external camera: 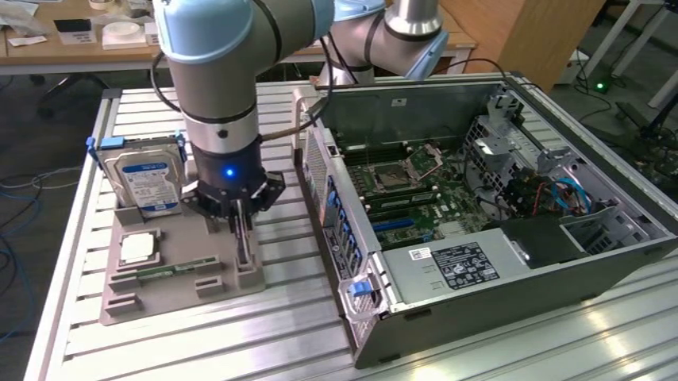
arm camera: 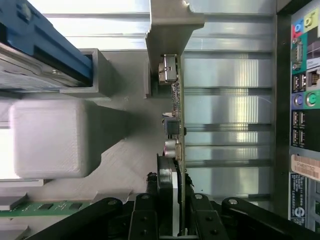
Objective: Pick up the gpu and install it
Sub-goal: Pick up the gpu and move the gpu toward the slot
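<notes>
The exterior view looks down from high over the counter (external camera: 159,349), tray (external camera: 159,294) and open computer case (external camera: 477,198). The wrist view looks close along the end effector (arm camera: 171,192) at the card (arm camera: 177,100); both share tray and case wall.

This is a robotics lab or workshop. A robot arm (external camera: 212,79) stands over a slotted aluminium table (external camera: 286,333) bearing an open computer case (external camera: 477,317) on the right and a grey parts fixture (external camera: 180,302) on the left. Cluttered wooden desks (external camera: 63,51) sit far behind, and loose cables (external camera: 16,190) lie on the floor at the left.
</notes>
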